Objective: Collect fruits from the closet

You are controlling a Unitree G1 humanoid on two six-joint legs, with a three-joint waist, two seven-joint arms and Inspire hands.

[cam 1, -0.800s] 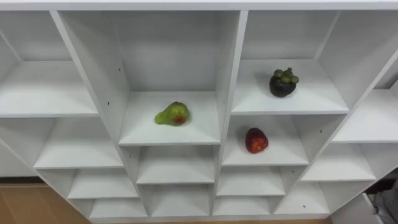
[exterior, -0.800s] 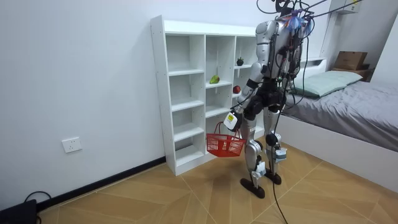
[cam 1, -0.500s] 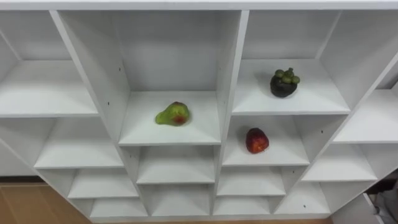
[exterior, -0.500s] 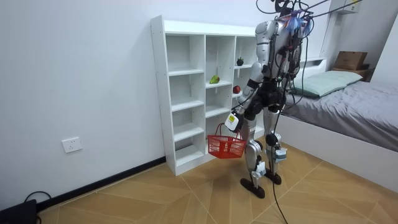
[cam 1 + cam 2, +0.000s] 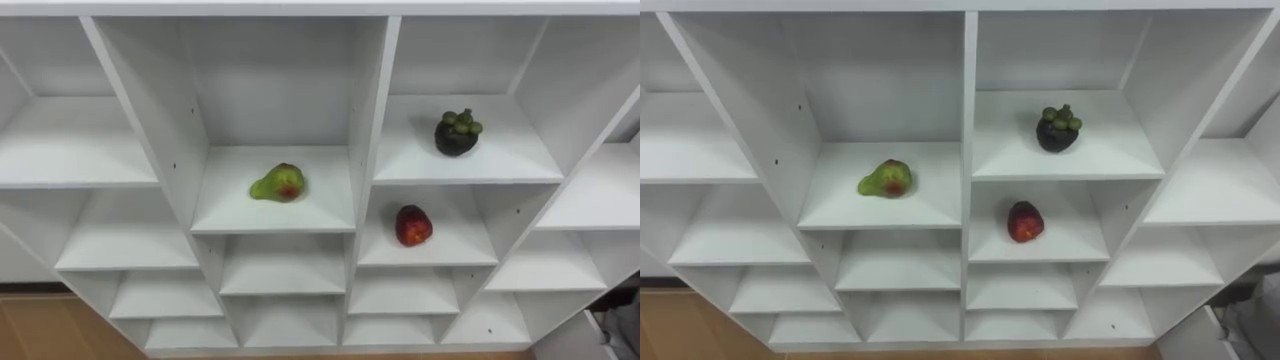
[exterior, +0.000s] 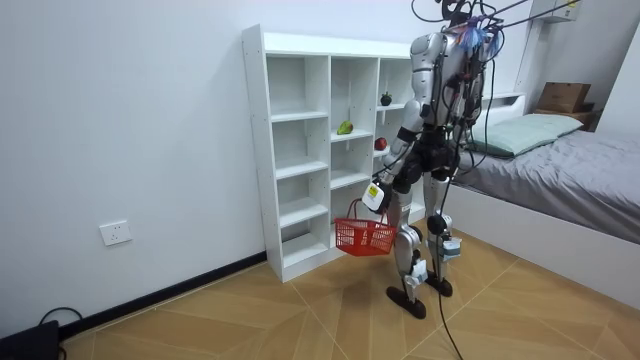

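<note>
1. I stand facing the white closet [image 5: 371, 100]. My left robot hand [image 6: 374, 197] is clamped on the handle of a red basket [image 6: 363, 236], which hangs low in front of the closet.
2. In the closet's middle column lies a green, pear-shaped fruit [image 5: 278, 184].
3. In the closet's right column sits a red fruit [image 5: 412, 226], with a dark fruit [image 5: 456, 133] one shelf higher.
4. All three fruits are on the closet's shelves, so collecting seems barely begun. I judge the next move is to reach into a compartment, grasp one fruit and lower it into the basket.

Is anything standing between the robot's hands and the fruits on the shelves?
Nothing visible does. The pear, mangosteen and red fruit each lie alone in open-fronted compartments of the shelf unit. The left hand carries the red basket.
</note>
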